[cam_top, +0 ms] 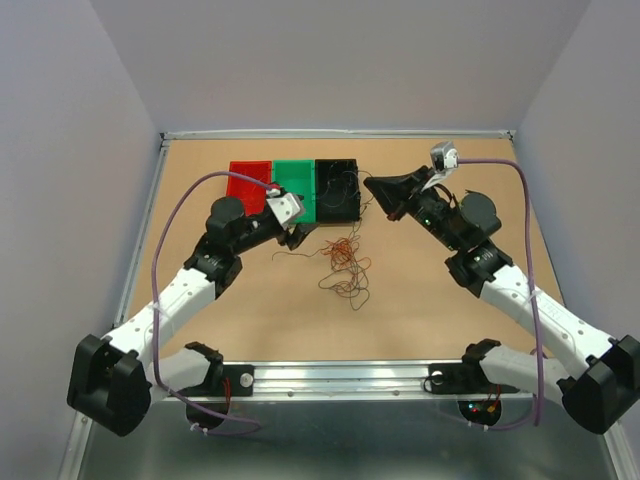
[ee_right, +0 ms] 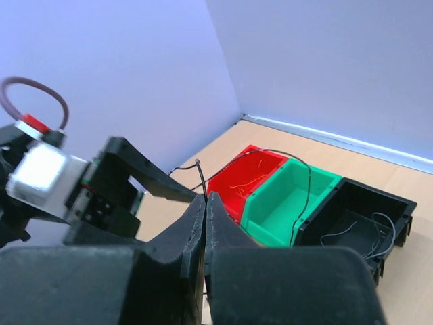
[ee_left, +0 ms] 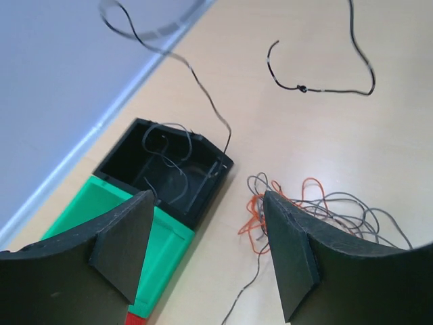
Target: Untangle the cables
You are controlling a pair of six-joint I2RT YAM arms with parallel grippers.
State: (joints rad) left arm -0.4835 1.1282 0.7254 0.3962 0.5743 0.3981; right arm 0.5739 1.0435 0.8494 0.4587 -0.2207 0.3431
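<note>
While a black cable (ee_right: 200,177) is pinched between the closed right fingers (ee_right: 189,233), the left fingers (ee_left: 122,244) are held wide apart — empty.

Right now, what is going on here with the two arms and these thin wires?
The right end effector is shut on one thin black wire, which trails down toward the black bin. The left end effector is open and empty, well above the table, away from the tangle of orange and grey wires. A few wires already lie in the black bin.
</note>
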